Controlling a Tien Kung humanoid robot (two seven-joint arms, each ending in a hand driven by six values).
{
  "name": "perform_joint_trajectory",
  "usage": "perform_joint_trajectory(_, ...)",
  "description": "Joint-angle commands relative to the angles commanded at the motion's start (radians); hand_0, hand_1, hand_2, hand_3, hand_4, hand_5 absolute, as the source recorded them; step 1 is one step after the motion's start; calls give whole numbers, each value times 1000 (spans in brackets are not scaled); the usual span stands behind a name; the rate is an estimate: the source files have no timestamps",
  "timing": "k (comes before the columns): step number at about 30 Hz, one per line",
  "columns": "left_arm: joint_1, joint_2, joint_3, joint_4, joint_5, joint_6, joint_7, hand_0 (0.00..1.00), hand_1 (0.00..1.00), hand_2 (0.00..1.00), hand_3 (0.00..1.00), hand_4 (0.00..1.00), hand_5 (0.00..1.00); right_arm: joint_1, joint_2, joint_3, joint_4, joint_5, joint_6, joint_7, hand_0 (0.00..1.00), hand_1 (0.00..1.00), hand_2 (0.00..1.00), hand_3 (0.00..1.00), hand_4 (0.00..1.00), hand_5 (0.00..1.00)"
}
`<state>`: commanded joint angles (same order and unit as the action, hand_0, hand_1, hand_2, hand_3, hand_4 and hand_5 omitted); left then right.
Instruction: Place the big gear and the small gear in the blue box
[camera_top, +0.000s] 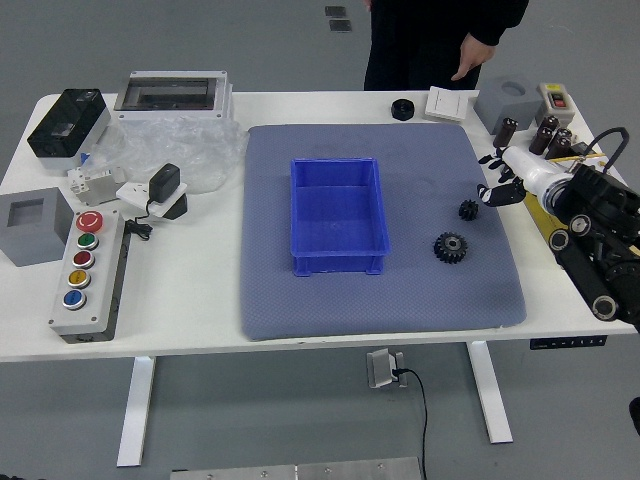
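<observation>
The robot's right hand is hovering near the small gear, its fingers loosely spread and, as far as this high view is showing, holding nothing. The big gear is lying close by on the mat, both gears sitting right of the blue box. Picking well is meaning going down slowly, pinching the small gear's sides and not bumping the big one.

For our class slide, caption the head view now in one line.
Robot's right hand hovers near small gear and big gear, outside empty blue box.
</observation>
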<state>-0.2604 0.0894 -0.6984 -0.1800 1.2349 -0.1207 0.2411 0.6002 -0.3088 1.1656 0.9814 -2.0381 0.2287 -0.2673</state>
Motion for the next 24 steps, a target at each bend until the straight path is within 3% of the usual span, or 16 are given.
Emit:
perform_joint_trajectory(12,0,-2,3,0,-3,-1,1,792,770,770,694,565,262,-3,26,-63,-4,-167,10,-3,714,700,806,800,542,161)
perform_joint_trajectory(24,1,-3,5,0,-1,-2,1,792,769,770,694,567,267,-14,45,-96,-29,-209,10,2,714,700,805,794,539,155)
